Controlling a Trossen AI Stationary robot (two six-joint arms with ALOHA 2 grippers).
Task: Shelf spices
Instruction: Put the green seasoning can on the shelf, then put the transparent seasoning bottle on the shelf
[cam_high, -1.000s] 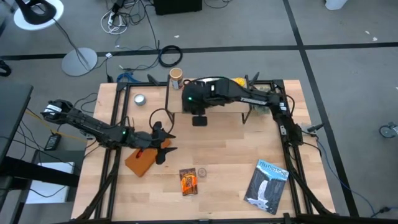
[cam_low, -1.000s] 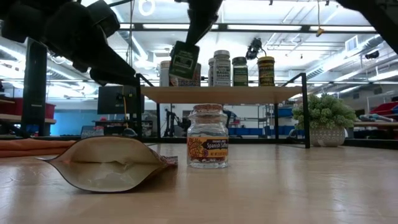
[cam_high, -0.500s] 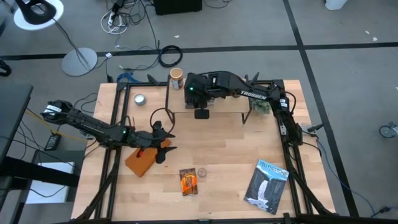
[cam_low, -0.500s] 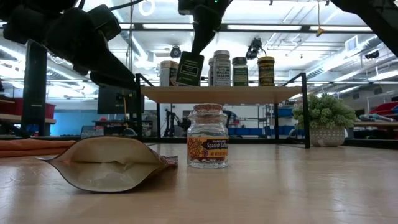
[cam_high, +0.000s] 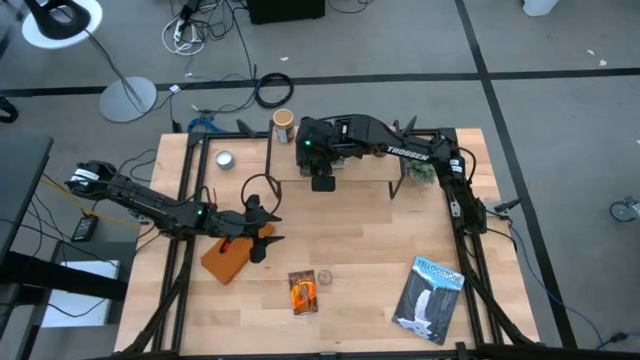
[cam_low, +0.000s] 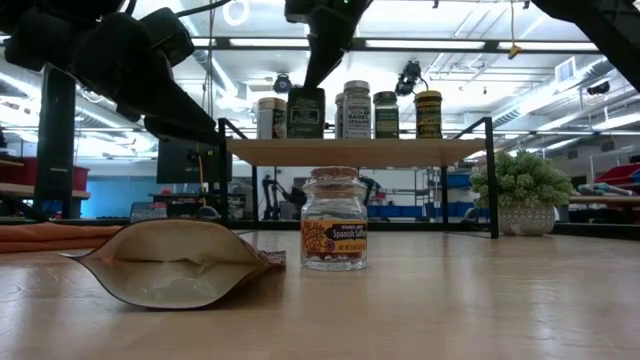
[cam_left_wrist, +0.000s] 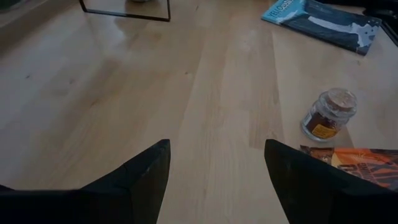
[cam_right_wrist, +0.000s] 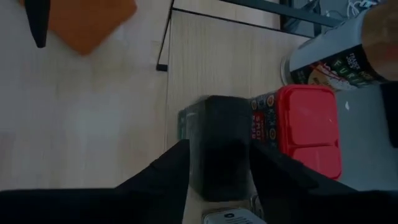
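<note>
The shelf (cam_low: 350, 152) stands at the table's far middle and carries several spices: a tan cylinder (cam_low: 268, 117), lidded jars (cam_low: 386, 114) and a red tin (cam_right_wrist: 308, 127). A dark box (cam_low: 305, 112) stands upright on the shelf board beside the red tin. My right gripper (cam_right_wrist: 217, 155) hangs over it, open, one finger on each side of the box. Near the table's front lie a cork-topped jar (cam_high: 325, 277) and an orange packet (cam_high: 303, 291). My left gripper (cam_high: 262, 232) hovers open to their left, above an orange-brown slab (cam_high: 228, 258). My right gripper comes from above, slanting down, with its fingers (cam_right_wrist: 177, 165) on either side of the dark box's top (cam_right_wrist: 217, 124). I cannot tell whether they touch it. The box stands upright on the shelf board.
A blue book (cam_high: 430, 298) lies at the near right. A small silver tin (cam_high: 224, 159) sits left of the shelf and a potted plant (cam_low: 520, 185) at its right end. Bare wood lies between the shelf and the front items.
My right gripper has carried the dark box toward the table's far edge, over the shelf. The box hung tilted below the fingers and now stands upright on the shelf board, left of the jars.
</note>
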